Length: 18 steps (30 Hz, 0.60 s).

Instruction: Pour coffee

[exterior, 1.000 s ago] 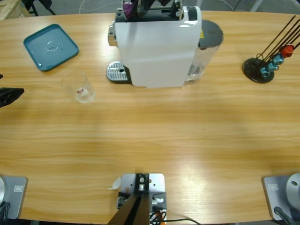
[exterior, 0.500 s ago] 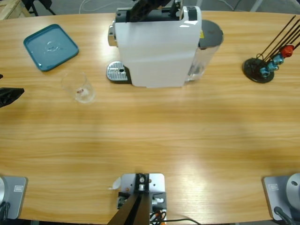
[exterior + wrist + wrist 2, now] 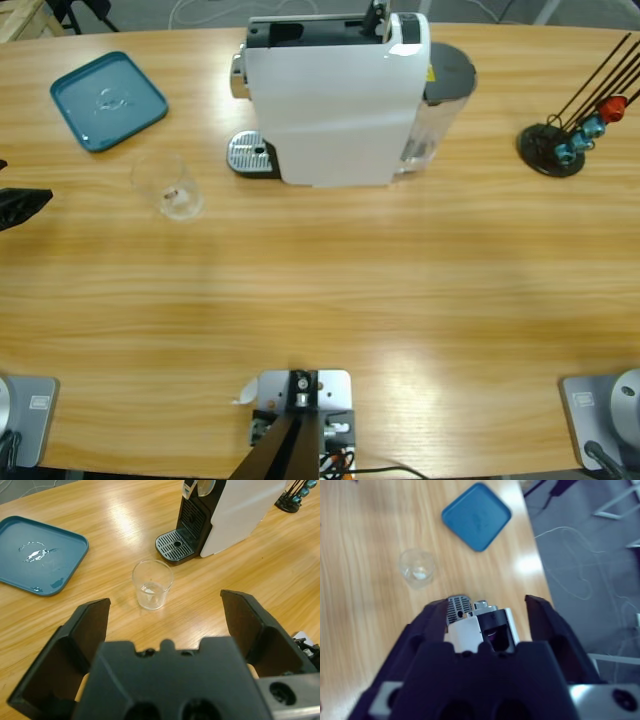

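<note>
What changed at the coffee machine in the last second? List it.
The right hand, which held something purple over the coffee machine, has lifted out of the high view, open. The glass, tray and left hand stayed put.

The coffee machine (image 3: 335,95) stands at the counter's (image 3: 320,290) far edge. An upright glass (image 3: 168,186) stands left of its drip grate (image 3: 250,154), near a teal tray (image 3: 108,100). A capsule rack (image 3: 565,135) stands at right. A black pincer (image 3: 20,205) enters at the left edge.
</note>
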Available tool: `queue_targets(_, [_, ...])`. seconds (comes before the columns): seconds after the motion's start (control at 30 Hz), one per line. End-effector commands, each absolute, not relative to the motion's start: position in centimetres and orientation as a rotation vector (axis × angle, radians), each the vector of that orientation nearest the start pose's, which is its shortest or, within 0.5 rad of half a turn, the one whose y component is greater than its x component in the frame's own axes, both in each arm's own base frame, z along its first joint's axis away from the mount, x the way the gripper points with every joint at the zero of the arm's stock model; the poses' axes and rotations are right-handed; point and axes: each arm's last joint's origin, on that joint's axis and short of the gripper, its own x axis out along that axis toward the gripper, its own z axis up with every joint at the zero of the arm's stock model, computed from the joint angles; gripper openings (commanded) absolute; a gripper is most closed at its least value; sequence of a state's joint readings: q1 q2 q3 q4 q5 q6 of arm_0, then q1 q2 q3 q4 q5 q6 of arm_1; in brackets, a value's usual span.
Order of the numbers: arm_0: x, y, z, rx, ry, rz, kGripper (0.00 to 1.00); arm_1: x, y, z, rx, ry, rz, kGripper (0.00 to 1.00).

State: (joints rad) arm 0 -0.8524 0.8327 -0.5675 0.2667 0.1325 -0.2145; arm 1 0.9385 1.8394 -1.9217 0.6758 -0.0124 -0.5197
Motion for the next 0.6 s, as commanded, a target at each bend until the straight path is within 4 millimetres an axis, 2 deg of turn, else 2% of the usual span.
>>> queue_targets(0.03, [6.6,-6.6,28.8,0.086,0.578,-0.651,0.954,19.4,25.6,51.1,-0.828,0.382,0.593,0.033])
queue_targets(0.07, [6.6,-6.6,28.8,0.087,0.579,-0.651,0.954,18.8,24.4,52.0,-0.803,0.366,0.538,0.000])
queue_targets(0.13, [6.5,-6.6,28.8,0.086,0.578,-0.651,0.954,17.7,22.2,53.1,-0.672,0.341,0.450,0.000])
queue_targets(0.23, [6.5,-6.6,28.8,0.086,0.578,-0.653,0.954,16.8,20.6,52.6,-0.479,0.324,0.402,0.000])
queue_targets(0.3, [6.5,-6.5,28.8,0.084,0.576,-0.653,0.954,16.9,20.9,51.2,-0.385,0.330,0.393,0.000])
queue_targets(0.5, [6.4,-6.5,28.7,0.082,0.573,-0.656,0.954,17.9,23.2,46.5,-0.305,0.450,0.473,0.000])
queue_targets(0.6, [6.4,-6.5,28.7,0.083,0.573,-0.658,0.954,18.5,23.7,44.2,-0.274,0.439,0.409,0.000])
